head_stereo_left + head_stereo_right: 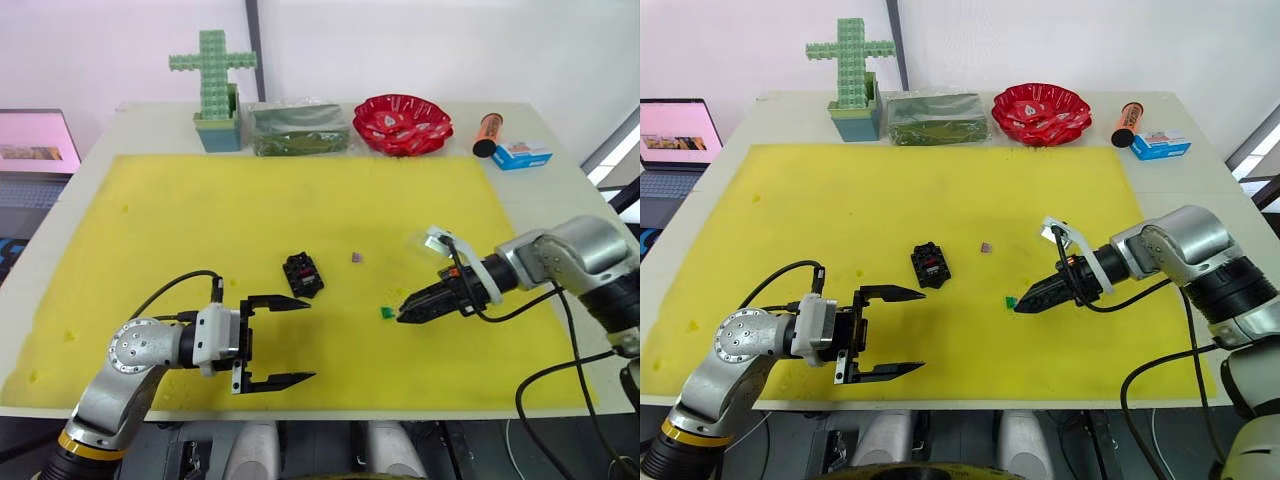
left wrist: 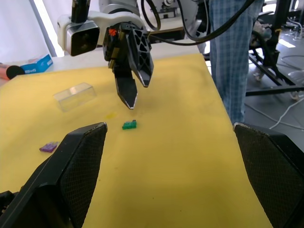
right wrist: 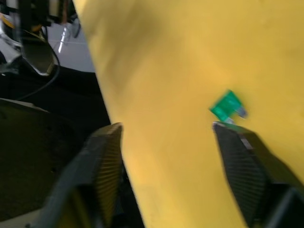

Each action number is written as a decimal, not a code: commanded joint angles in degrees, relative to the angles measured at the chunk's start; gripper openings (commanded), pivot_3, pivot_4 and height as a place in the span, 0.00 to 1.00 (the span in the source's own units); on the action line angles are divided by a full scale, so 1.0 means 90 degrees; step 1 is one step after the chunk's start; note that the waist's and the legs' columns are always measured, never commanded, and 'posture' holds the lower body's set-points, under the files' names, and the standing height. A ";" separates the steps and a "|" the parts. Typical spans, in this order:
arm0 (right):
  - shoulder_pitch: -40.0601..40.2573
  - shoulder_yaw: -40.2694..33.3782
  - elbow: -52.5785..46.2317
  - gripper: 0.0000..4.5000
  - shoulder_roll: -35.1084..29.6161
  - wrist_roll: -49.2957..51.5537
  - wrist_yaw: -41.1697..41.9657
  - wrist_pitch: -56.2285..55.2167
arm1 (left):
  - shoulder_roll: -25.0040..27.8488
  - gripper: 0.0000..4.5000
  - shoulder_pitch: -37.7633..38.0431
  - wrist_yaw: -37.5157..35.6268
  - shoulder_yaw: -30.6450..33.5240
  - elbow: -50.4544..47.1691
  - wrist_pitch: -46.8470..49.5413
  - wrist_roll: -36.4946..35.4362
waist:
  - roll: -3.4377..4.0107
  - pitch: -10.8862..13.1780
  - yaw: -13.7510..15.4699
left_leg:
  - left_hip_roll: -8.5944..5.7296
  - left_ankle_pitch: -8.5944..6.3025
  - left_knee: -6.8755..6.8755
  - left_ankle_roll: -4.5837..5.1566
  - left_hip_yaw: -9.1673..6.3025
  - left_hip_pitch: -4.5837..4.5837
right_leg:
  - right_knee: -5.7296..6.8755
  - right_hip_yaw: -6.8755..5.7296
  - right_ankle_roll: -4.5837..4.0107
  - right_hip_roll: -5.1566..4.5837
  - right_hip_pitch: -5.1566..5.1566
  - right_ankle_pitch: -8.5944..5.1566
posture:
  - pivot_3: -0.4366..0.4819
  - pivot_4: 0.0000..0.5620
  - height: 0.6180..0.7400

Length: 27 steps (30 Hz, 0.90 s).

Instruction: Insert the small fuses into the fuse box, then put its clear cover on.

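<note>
Left eye view, yellow mat [image 1: 200,230] on tabletop [image 1: 575,180], left gripper [image 1: 290,340] fingers spread wide and empty, fuse box [image 1: 302,274] just beyond them, right gripper [image 1: 402,316] fingers parted in right wrist view, green fuse [image 1: 386,313] just off one fingertip, ungrasped, clear cover [image 2: 74,95] behind, purplish fuse [image 1: 357,258] apart.

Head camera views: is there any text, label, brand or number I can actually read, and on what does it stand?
Nothing can be read.
Blue and white box at the far right of the table: print on it, too small to read.
Orange tube beside it: no legible label.
Laptop screen left of the table: a picture and pink areas, any text blurred.
Red bowl, wrapped green package, black fuse box: no lettering visible.
</note>
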 commanded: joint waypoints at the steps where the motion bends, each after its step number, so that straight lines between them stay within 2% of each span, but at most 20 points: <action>1: -0.0227 0.0011 0.0234 0.71 0.0125 -0.0511 0.0437 -0.0184 | 0.0011 1.00 0.0022 0.0044 0.0023 -0.0209 -0.0081 -0.0042 | 0.0000 0.0000 -0.0002 | 0.0000 0.0000 0.0000 0.0000 0.0000 0.0002 | 0.0003 0.0000 0.0000 0.0001 0.0000 0.0000 | 0.48 0.27 1.00; 13: -0.0231 -0.0024 0.0909 0.71 0.0834 -0.1542 0.0942 -0.0408 | 0.0048 1.00 0.0003 0.0049 0.0049 -0.0243 -0.0041 -0.0086 | 0.0000 0.0000 -0.0002 | 0.0000 0.0000 0.0000 0.0000 0.0002 0.0008 | 0.0008 0.0000 0.0001 0.0002 0.0004 0.0001 | 0.48 0.27 1.00; 18: -0.0184 0.0021 0.1075 0.71 0.0906 -0.1766 0.1263 -0.0496 | 0.0049 1.00 0.0034 0.0058 0.0050 -0.0250 -0.0049 -0.0074 | 0.0000 0.0000 0.0002 | 0.0000 0.0000 0.0000 -0.0001 0.0002 0.0010 | 0.0011 0.0000 0.0002 0.0002 0.0006 0.0001 | 0.48 0.27 1.00; 27: -0.0148 -0.0064 0.1254 0.71 0.1261 -0.2006 0.1193 -0.0347 | 0.0042 1.00 0.0105 0.0068 0.0041 -0.0282 -0.0079 -0.0064 | -0.0001 -0.0001 -0.0007 | 0.0000 0.0000 -0.0001 -0.0001 0.0002 0.0017 | 0.0012 0.0000 0.0003 0.0003 0.0011 0.0001 | 0.48 0.27 1.00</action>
